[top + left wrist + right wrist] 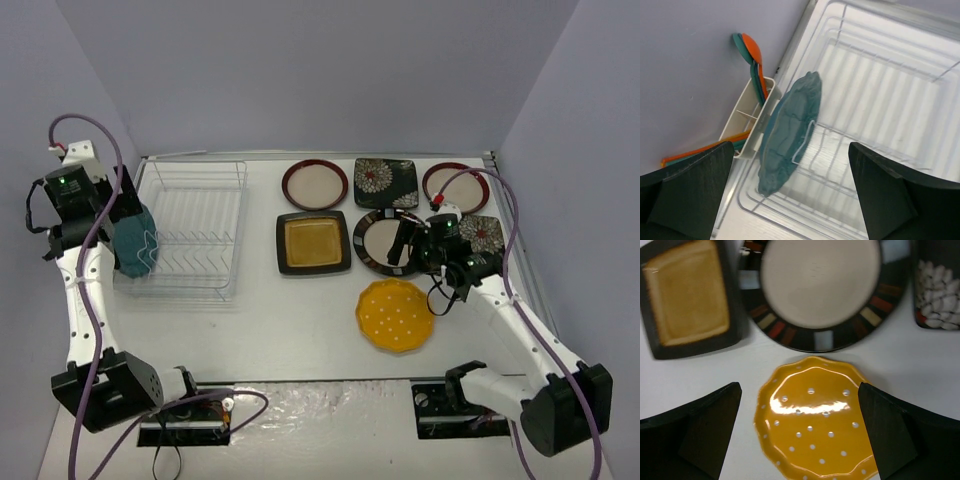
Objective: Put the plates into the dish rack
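- The two arm bases [110, 385] [545, 400] sat bolted at the near edge of the white table [290, 330].
- Nearest of the dishes was the yellow plate [397, 315] [815, 420], dotted and wavy-edged, lying flat on the table ahead of the right base.
- The right gripper [410, 240] [800, 430] hung above the table just beyond that plate, its jaws spread wide and nothing between them. In the wrist view the yellow plate lay below the gap.
- Just past the yellow plate lay the dark-rimmed round plate [378, 243] [820, 285], partly under the right gripper, and to its left the amber square plate [313, 243] [687, 295].
- A flowered plate [485, 232] [937, 290] lay to the right of the round one, half hidden by the arm.
- On the left, the teal plate [135, 245] [790, 135] stood on edge at the near left end of the dish rack [195, 165] [880, 100], leaning on a wire prong.
- The left gripper [120, 215] [792, 185] hovered over it, wide open. It seemed clear of the plate, though the top view was too crowded to be sure.
- A white caddy [747, 120] on the rack's side held orange and teal spoons [752, 50].
- Farthest back lay the left red-rimmed plate [315, 184], a flowered square plate [386, 182] and the right red-rimmed plate [456, 186].
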Robot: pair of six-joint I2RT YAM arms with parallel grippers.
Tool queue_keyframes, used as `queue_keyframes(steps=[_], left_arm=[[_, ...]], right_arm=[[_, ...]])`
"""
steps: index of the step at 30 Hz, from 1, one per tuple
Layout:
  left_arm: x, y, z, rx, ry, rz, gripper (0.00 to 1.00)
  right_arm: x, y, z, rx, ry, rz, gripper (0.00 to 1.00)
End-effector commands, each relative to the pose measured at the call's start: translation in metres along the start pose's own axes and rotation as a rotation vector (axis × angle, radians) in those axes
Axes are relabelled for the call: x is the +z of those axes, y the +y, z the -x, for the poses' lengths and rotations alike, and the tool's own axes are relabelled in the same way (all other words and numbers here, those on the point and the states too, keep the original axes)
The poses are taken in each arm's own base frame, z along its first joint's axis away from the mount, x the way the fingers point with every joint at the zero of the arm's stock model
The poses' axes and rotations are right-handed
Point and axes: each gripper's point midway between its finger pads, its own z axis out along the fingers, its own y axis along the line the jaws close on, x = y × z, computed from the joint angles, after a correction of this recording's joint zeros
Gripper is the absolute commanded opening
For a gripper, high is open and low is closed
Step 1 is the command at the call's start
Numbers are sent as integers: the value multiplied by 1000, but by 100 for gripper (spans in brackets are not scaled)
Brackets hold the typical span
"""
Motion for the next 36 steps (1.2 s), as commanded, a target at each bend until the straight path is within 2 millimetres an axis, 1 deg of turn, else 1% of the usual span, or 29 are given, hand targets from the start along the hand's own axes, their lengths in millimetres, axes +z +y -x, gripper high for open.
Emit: queue_keyframes(steps=[1, 4, 6, 9, 12, 15, 16, 18, 20, 22, 24, 27, 31, 34, 36], left_arm=[[-56, -36, 32, -234, -75, -146, 97], [-77, -66, 24, -276, -67, -268, 97], [-93, -83, 17, -277, -55, -325, 97], [-106, -108, 2, -246, -26, -397, 97], [-125, -133, -10, -233, -8, -481, 97], [-138, -148, -18, -254, 6, -542, 97], [-142, -153, -21, -256, 13, -564, 97], [-152, -164, -29, -256, 31, -609, 97], [-158, -170, -35, -259, 47, -635, 97], [-163, -174, -40, -263, 62, -655, 97], [-169, -178, -44, -271, 73, -674, 97], [-176, -182, -49, -294, 88, -699, 97], [-183, -194, -66, -334, 143, -752, 97], [-188, -202, -78, -363, 181, -781, 97], [-193, -209, -86, -378, 204, -803, 97]], right_arm=[[17, -64, -35, 164, 119, -252, 100], [24, -82, -60, 241, 192, -297, 100], [27, -89, -75, 270, 222, -327, 100], [28, -101, -98, 307, 259, -384, 100], [29, -108, -116, 333, 282, -415, 100], [31, -107, -130, 345, 302, -396, 100], [33, -103, -136, 349, 318, -376, 100], [36, -91, -149, 349, 353, -318, 99], [41, -69, -155, 343, 360, -230, 94], [41, -46, -163, 326, 366, -165, 87], [41, -23, -170, 309, 377, -115, 85], [42, -7, -174, 272, 372, -99, 82], [47, 19, -176, 208, 367, -59, 74], [52, 31, -176, 180, 367, -50, 69], [55, 31, -177, 167, 366, -52, 64]])
